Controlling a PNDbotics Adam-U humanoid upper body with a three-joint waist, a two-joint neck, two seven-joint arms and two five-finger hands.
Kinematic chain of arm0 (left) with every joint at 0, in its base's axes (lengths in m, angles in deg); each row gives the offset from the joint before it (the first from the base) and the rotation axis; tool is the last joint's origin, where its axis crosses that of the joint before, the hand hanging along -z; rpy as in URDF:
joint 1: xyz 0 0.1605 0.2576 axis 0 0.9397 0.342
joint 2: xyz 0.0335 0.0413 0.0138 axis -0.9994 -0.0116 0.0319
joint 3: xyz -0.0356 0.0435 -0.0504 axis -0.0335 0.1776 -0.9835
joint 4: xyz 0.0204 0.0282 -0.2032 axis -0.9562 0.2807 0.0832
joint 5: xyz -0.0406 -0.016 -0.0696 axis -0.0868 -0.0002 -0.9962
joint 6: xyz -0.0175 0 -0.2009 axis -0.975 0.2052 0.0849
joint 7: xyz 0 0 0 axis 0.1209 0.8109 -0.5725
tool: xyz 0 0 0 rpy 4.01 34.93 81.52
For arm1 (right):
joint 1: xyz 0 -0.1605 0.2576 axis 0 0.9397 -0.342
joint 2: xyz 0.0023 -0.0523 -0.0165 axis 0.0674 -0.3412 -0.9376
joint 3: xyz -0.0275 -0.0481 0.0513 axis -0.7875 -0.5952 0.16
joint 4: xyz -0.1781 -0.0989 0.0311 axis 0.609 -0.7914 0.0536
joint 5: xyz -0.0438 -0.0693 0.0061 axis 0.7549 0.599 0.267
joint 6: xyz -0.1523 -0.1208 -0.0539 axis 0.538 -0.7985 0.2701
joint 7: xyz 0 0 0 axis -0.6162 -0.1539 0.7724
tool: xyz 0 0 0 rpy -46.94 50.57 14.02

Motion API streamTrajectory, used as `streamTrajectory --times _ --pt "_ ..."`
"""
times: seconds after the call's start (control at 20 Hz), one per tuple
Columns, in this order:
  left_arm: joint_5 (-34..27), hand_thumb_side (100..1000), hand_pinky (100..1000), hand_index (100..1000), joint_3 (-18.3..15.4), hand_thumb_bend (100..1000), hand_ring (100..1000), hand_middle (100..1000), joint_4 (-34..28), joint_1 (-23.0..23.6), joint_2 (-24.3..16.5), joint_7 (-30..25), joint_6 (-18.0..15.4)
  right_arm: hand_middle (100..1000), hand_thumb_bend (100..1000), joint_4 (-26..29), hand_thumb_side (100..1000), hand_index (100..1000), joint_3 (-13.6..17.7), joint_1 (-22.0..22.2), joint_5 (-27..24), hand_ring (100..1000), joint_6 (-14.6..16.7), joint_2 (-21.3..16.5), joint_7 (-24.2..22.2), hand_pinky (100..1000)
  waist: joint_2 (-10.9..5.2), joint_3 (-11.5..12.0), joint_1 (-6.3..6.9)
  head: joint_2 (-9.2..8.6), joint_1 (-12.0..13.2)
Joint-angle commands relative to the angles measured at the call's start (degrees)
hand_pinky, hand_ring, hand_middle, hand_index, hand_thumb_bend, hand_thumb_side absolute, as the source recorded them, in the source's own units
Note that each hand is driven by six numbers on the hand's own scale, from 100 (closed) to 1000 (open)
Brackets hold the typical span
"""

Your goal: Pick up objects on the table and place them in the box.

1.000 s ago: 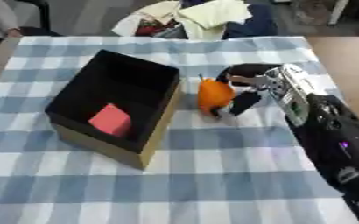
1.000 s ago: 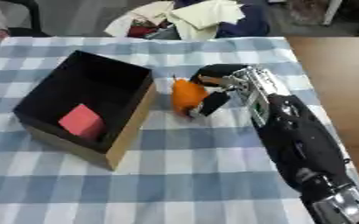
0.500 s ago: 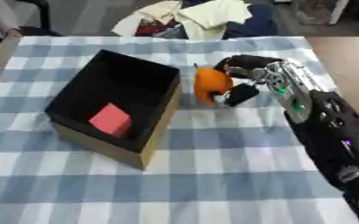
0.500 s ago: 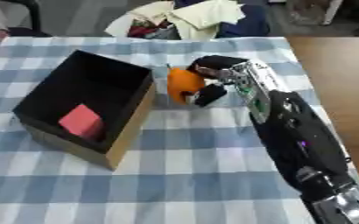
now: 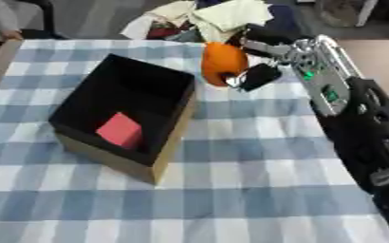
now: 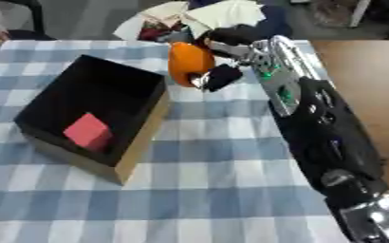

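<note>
The right hand (image 5: pixel 260 64) comes in from the right side, fingers and thumb curled round an orange object (image 5: pixel 223 63), gripping it from the object's three o'clock side. The orange object sits just off the far right corner of the box (image 5: pixel 166 142), at about one o'clock from the box's middle; it hangs above the cloth. The box is black inside with tan outer walls, open at the top, set askew on the bench. Down on its floor lies a red block (image 5: pixel 121 131), toward the near side, at about six o'clock from the box's centre.

The bench wears a blue and white checked cloth (image 5: pixel 231 190), smooth and flat across the near half. Past the far edge at twelve o'clock lies a heap of crumpled cloths (image 5: pixel 206 16), pale yellow and white with dark and red bits mixed in. At the right, brown wood (image 6: pixel 364 71) shows beyond the cloth's edge. The arm's black casing runs down toward five o'clock. The left hand shows nowhere.
</note>
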Motion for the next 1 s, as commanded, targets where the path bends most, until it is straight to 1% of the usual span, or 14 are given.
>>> streamTrajectory --times 0.05,0.25,0.5,0.8,1.0 --pt "-0.1 769 467 662 0.0 100 602 582 -0.9 -0.8 -0.9 -0.2 -0.1 743 100 3.7 439 810 -0.8 -2.8 -1.8 846 -0.7 1.9 0.0 837 -1.40 0.2 0.20 -0.69 -0.4" --pt "-0.3 769 467 661 0.1 100 602 583 -0.9 -0.9 -0.7 -0.3 -0.2 741 100 4.8 446 810 -2.4 -3.9 -2.2 835 -0.7 5.8 -0.5 832 -1.33 0.6 0.33 -0.69 -0.8" --pt "-0.5 769 467 660 0.2 100 601 583 -0.9 -1.1 -0.5 -0.4 -0.2 744 100 4.6 460 812 -4.0 -3.9 -1.0 833 -0.2 10.6 -1.6 830 -1.22 0.9 0.44 -0.79 -1.2" --pt "-0.7 768 467 660 0.2 100 602 583 -0.9 -1.3 -0.4 -0.5 -0.3 749 100 1.0 451 809 -5.2 -3.0 3.1 835 1.4 14.5 -2.3 827 -1.16 1.1 0.57 -0.89 -1.5" --pt "-0.8 768 466 660 0.3 100 602 583 -0.9 -1.3 -0.2 -0.7 -0.3 748 100 -2.3 453 808 -5.2 -2.4 7.0 836 2.6 16.1 -1.1 827 -1.12 1.2 0.64 -0.91 -1.5"
